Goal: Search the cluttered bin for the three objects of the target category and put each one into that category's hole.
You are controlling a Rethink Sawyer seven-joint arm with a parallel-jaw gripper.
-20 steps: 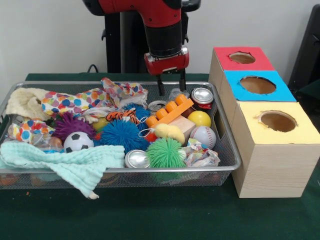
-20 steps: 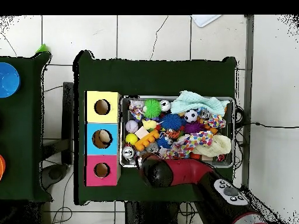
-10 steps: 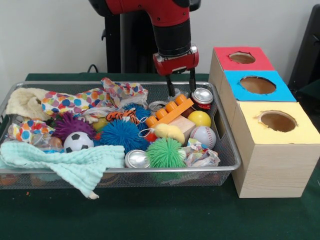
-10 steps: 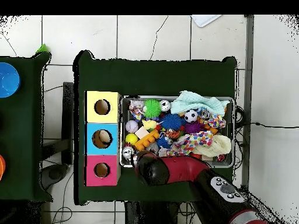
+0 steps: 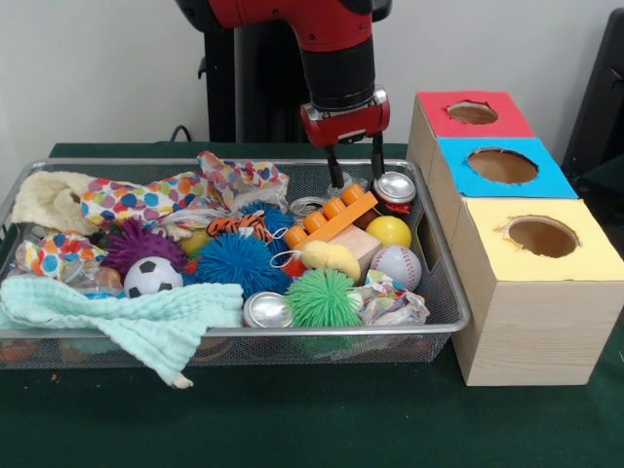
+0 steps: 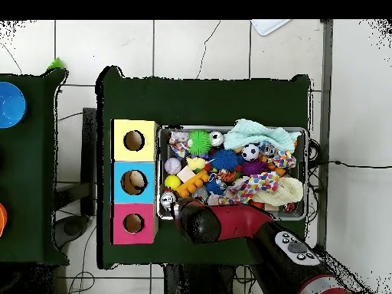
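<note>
The wire-mesh bin (image 5: 444, 268) is full of toys, cloths and cans; it also shows in the overhead view (image 6: 307, 170). My gripper (image 5: 356, 164) hangs open over the bin's far right corner. Its fingers stand either side of a clear crinkly plastic container (image 5: 344, 181) that lies behind the orange brick (image 5: 331, 216). Another clear, bluish container (image 5: 90, 280) lies at the front left, beside the soccer ball (image 5: 152, 276). The blue-topped box's hole (image 5: 502, 166) is right of the gripper in the front view. In the overhead view my arm (image 6: 200, 220) hides the gripper, and something pale shows in the blue box's hole (image 6: 134, 182).
A silver can (image 5: 395, 186) stands just right of the gripper and another (image 5: 266, 310) lies at the front rim. The red-topped box (image 5: 472, 113) and the yellow-topped box (image 5: 541, 237) flank the blue one. A mint cloth (image 5: 146, 322) hangs over the bin's front rim.
My gripper moved right along the bin's far side, from behind the orange brick's middle to beside the silver can. It has barely moved in the last half second.
</note>
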